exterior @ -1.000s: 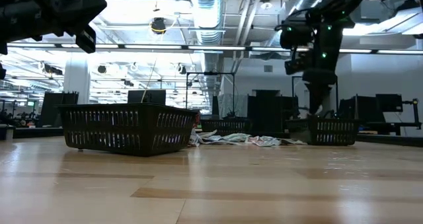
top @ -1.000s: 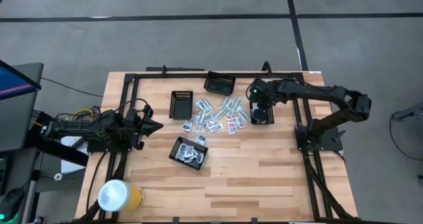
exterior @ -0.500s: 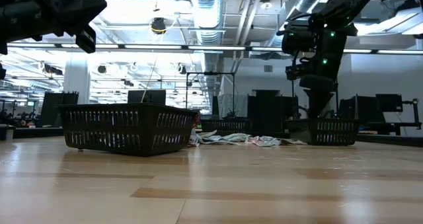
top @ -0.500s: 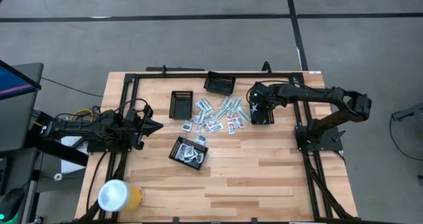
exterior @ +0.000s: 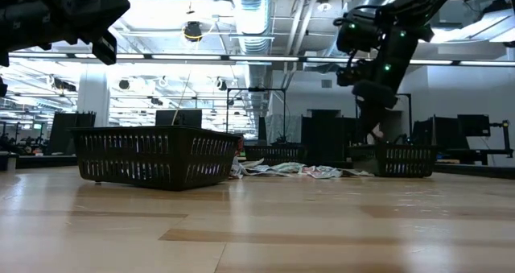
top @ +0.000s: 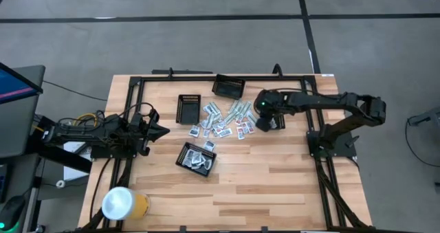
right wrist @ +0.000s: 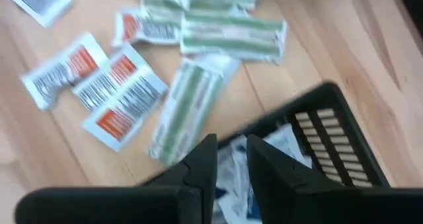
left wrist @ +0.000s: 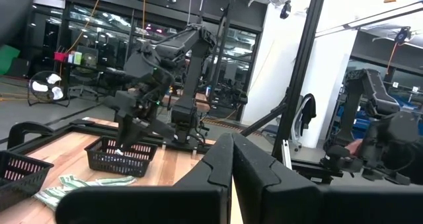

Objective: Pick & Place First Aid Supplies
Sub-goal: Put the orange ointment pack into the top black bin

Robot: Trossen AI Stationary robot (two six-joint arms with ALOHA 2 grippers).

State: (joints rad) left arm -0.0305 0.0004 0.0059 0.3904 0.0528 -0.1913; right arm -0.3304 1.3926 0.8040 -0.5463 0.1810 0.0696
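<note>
The first aid supplies (top: 223, 120) lie in a loose pile at the table's far middle: red-marked sachets (right wrist: 109, 85) and green-white strips (right wrist: 188, 108). Just right of the pile stands a black mesh tray (top: 276, 120) with white packets (right wrist: 285, 142) inside. My right gripper (top: 260, 122) hangs slanting down over that tray's left rim (right wrist: 310, 108), a little open, with nothing between its fingers (right wrist: 231, 159). My left gripper (top: 165, 130) is shut and empty, held above the table's left edge.
Three more black mesh trays stand around the pile: far left (top: 189, 108), far middle (top: 229, 87), and nearer (top: 196, 157) with packets in it. A yellow cup with a white lid (top: 124, 204) sits at the near left corner. Bare wood (top: 275, 185) lies toward the near edge.
My right gripper has shifted a little from above the tray toward the table's left, toward the pile, and has tipped so that it slants more. The supplies and trays lie as before.
</note>
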